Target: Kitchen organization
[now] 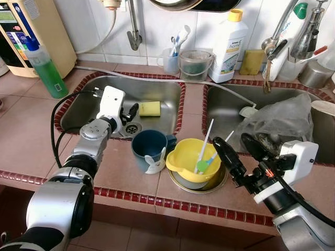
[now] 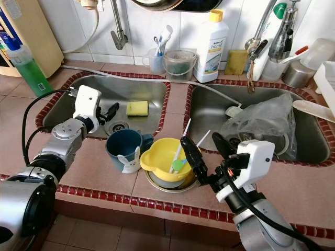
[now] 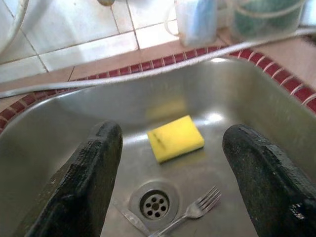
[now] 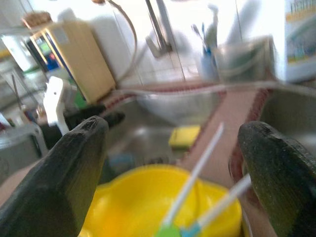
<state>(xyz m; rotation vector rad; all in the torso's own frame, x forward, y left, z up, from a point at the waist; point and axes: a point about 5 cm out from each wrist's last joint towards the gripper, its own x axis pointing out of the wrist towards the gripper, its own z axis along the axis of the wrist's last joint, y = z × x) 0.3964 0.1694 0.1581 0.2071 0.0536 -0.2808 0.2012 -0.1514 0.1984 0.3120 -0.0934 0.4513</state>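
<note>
My left gripper (image 1: 132, 112) hangs open over the left sink (image 1: 167, 89), well above the drain. Past its black fingers (image 3: 91, 173) a yellow sponge (image 3: 175, 138) lies flat on the sink floor, and a fork (image 3: 195, 210) rests by the drain. My right gripper (image 1: 230, 139) is open too, at the counter's front, just right of a yellow bowl (image 1: 183, 157). That bowl holds two white-handled utensils (image 1: 205, 146) and sits in a metal dish (image 1: 213, 184). A dark blue mug (image 1: 146, 149) stands against the bowl's left side.
A crumpled clear plastic bag (image 1: 280, 120) lies in the right sink. Along the back stand a green soap bottle (image 1: 47, 70), a toothbrush cup (image 1: 170, 60), a clear tub (image 1: 195, 64), a white detergent bottle (image 1: 229, 44) and taps (image 1: 272, 44). A hose (image 1: 157, 78) runs along the sink rim.
</note>
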